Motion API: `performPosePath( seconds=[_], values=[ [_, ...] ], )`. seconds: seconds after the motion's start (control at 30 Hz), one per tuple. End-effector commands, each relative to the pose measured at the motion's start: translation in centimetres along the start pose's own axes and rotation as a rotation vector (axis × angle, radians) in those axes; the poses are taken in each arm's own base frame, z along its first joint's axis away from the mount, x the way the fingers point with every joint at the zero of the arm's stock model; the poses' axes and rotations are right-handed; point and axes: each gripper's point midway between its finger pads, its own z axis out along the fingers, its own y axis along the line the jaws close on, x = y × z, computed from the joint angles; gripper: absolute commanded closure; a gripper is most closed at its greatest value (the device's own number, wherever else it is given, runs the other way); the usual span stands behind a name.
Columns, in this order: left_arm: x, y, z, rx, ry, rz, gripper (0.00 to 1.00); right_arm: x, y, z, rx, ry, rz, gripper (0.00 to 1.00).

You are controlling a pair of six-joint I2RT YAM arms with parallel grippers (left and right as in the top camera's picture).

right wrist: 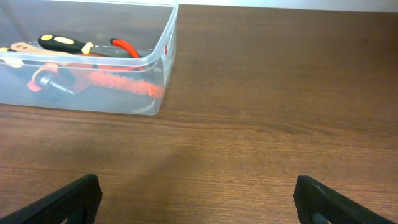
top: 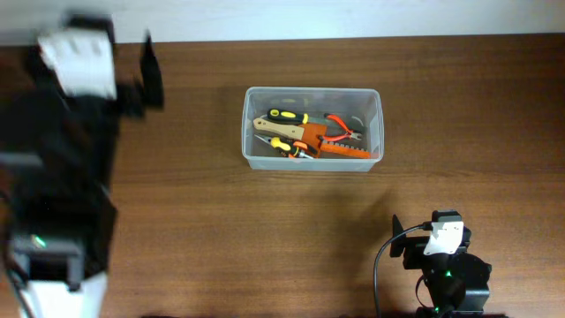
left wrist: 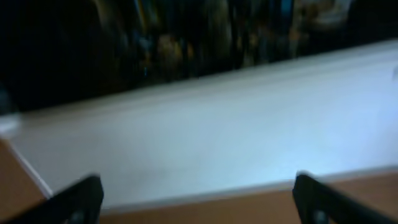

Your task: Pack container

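Broadly, brown wooden table (top: 477,115) spans scene. Left arm (top: 53,177), blurred, fills left side; left gripper (left wrist: 199,208) fingers spread wide, nothing between. Clear plastic container (top: 309,164) sits upright, open-topped, mid-table toward far edge. Right gripper (right wrist: 199,202) at near right, well apart from container, fingers wide apart, empty. Inside container: orange serrated tool (top: 344,151), red-handled pliers (top: 342,129), yellow-black screwdriver (top: 287,115), lying overlapped.

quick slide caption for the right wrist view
Open right pincer above the wooden table, facing the container of hand tools.
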Motion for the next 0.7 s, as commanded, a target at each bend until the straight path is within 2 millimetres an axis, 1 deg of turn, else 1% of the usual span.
performPosePath(
  seconds=[0.0, 0.23, 0.27, 0.4, 0.5, 0.67],
  values=[
    [6.5, -1.3, -1.2, 0.021, 0.044, 0.001, 0.01, 0.1, 0.3, 0.0, -0.012, -0.006, 0.006, 0.01],
    [15.4, -3.1, -5.5, 0.044, 0.002, -0.002, 0.01, 0.1, 0.3, 0.0, -0.012, -0.006, 0.006, 0.01],
    [17.0, -3.3, -6.2, 0.043, -0.003, -0.003, 0.01, 0.1, 0.3, 0.0, -0.012, -0.006, 0.006, 0.01],
    [21.1, -3.9, -7.9, 0.041, -0.017, -0.006, 0.01, 0.1, 0.3, 0.0, -0.012, -0.006, 0.006, 0.01],
    [23.4, -4.2, -8.9, 0.038, -0.030, -0.007, 0.01, 0.1, 0.3, 0.0, -0.012, -0.006, 0.006, 0.01],
    [25.6, -4.5, -9.6, 0.034, -0.056, -0.008, 0.01, 0.0, 0.3, 0.0, -0.012, -0.006, 0.006, 0.01]
  ],
)
